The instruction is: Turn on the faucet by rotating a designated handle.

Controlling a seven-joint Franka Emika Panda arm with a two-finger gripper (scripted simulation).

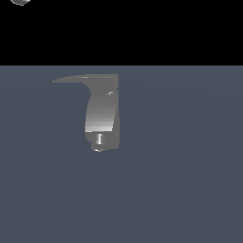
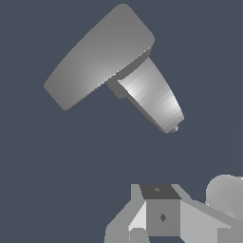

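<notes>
The faucet point(image 1: 102, 116) stands on the dark blue-grey floor, a curved grey body with a short shiny nozzle stub point(image 1: 98, 139) at its lower end. Its handle point(image 1: 80, 79) is a thin flat lever across the top, tapering to a point toward the exterior view's left. In the wrist view the handle point(image 2: 97, 59) appears as a broad flat grey slab over the flared faucet body point(image 2: 154, 97). My gripper point(image 2: 161, 201) shows mainly in the wrist view, apart from the faucet. No gap shows between its fingers and nothing is held.
A rounded grey shape point(image 2: 228, 194) sits beside the gripper in the wrist view. A small grey bit point(image 1: 19, 1) pokes in at the exterior view's top left corner. Black background lies behind the floor point(image 1: 180, 166).
</notes>
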